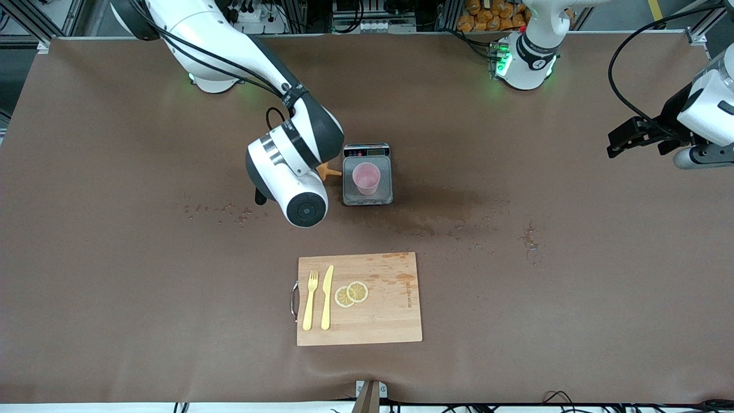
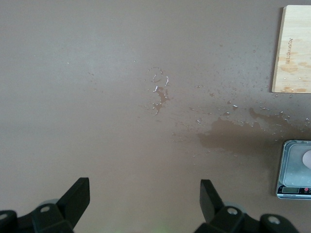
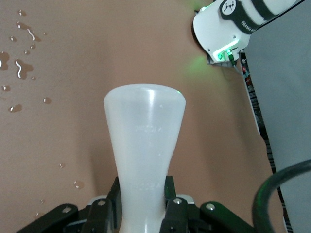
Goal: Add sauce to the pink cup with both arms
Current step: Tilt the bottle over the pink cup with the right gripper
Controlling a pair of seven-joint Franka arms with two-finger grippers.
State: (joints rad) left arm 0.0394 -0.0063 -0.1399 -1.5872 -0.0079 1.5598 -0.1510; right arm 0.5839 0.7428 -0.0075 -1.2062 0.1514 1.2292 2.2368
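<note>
- Your right tool is clamped on the translucent whitish squeeze bottle; its orange nozzle is at the pale-pink tapered cup's nine o'clock.
- The cup stands on the small grey scale, at twelve o'clock from the wooden board.
- Your left tool waits with its jaws spread over the brown worktop.

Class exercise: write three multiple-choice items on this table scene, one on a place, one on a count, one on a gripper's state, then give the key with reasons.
1. The pink cup stands: A on the cutting board; B on the scale; C on bare table.
2. Lemon slices on the cutting board: A one; B two; C four.
3. The right gripper is: A open over the cup; B shut on nothing; C shut on the sauce bottle.

Key: B, the cup sits on the platform; B, two overlapping slices lie beside the knife; C, its fingers clamp the bottle.
</note>
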